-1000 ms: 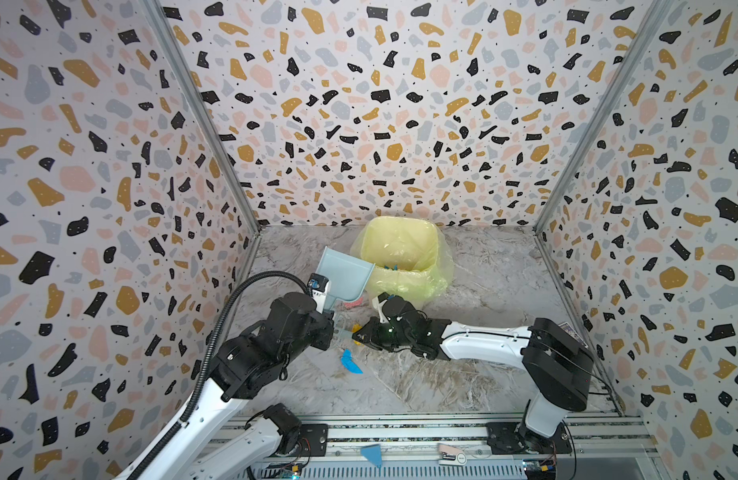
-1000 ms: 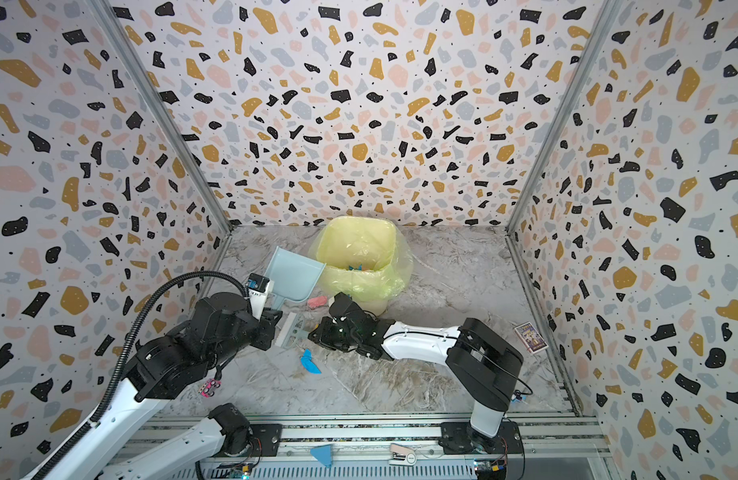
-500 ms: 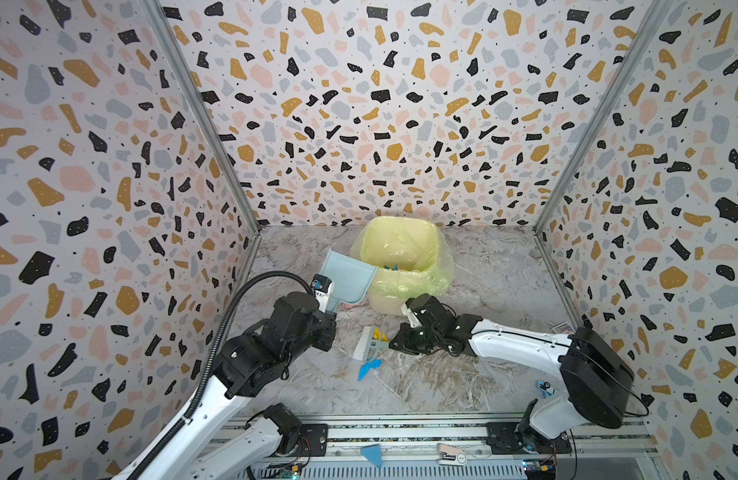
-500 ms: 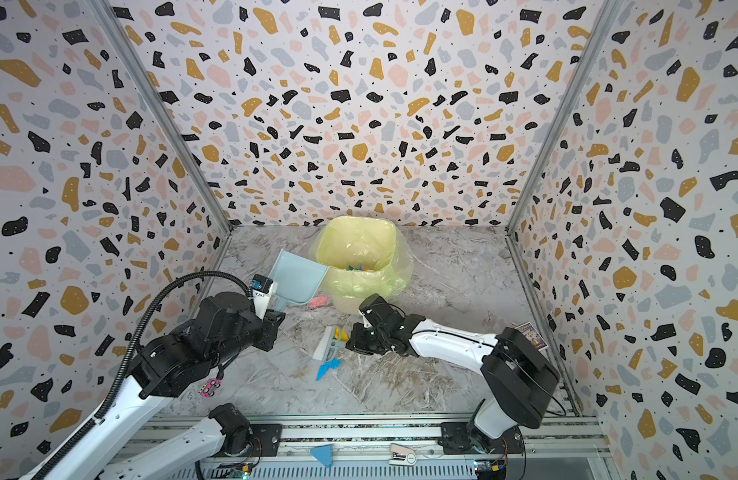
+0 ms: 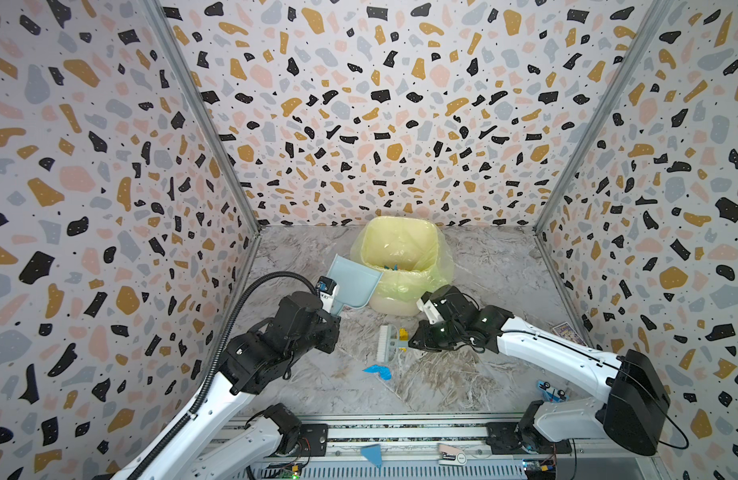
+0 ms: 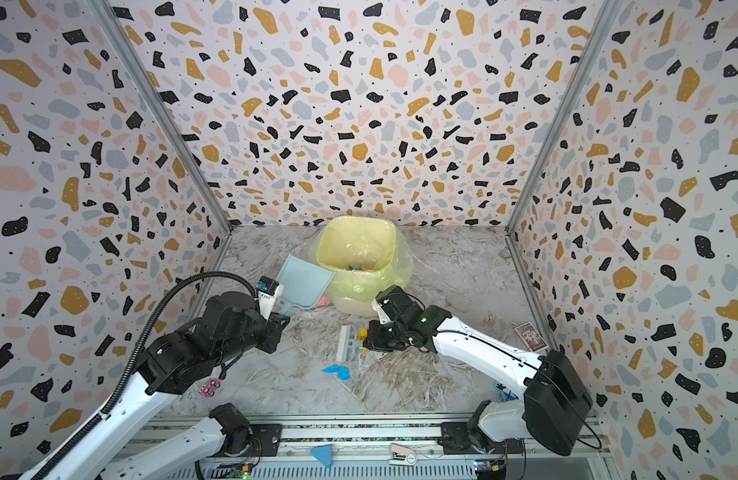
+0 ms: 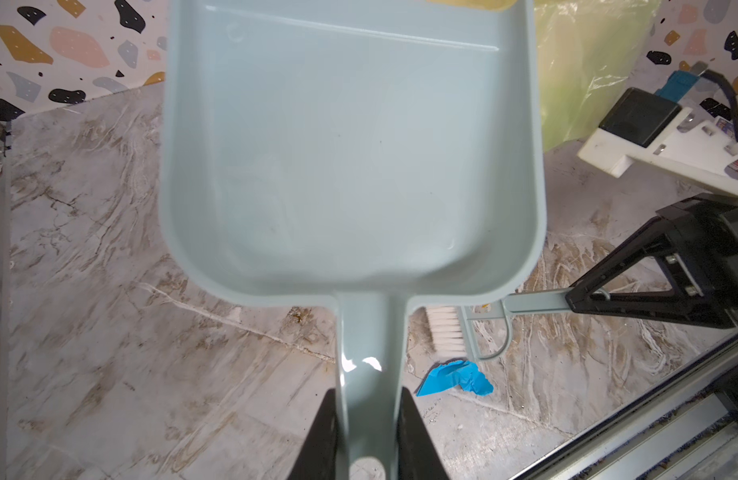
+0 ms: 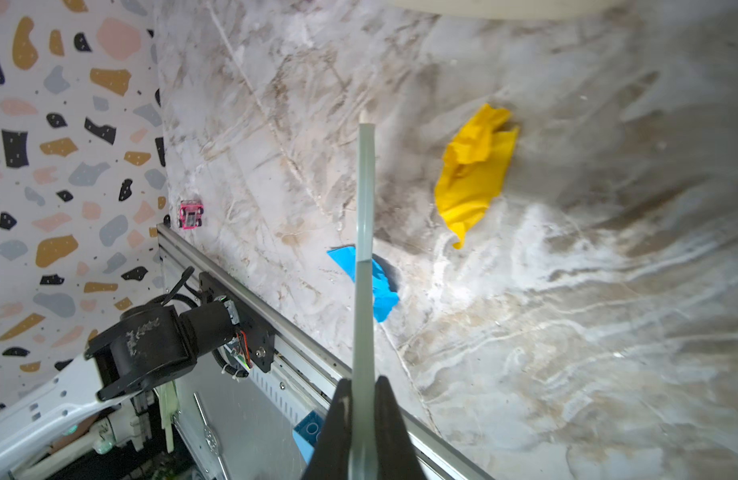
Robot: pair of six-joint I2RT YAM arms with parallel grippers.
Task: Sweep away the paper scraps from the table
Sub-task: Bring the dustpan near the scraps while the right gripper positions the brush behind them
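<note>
Yellow-lined bin (image 5: 392, 305) stands just behind the brush (image 5: 385, 343) pinched by the right tool (image 5: 413, 343); left tool (image 7: 369, 401) pinches the dustpan (image 5: 352, 282).

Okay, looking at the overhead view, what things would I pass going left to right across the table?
pink toy car → dustpan → brush → card box. Left out because they overlap others: blue paper scrap, bin.

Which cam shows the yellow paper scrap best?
Right wrist: the yellow paper scrap lies large, crumpled and unobstructed on the table. In both top views it is a small speck partly hidden behind the brush. In the left wrist view the dustpan hides almost all of it.
</note>
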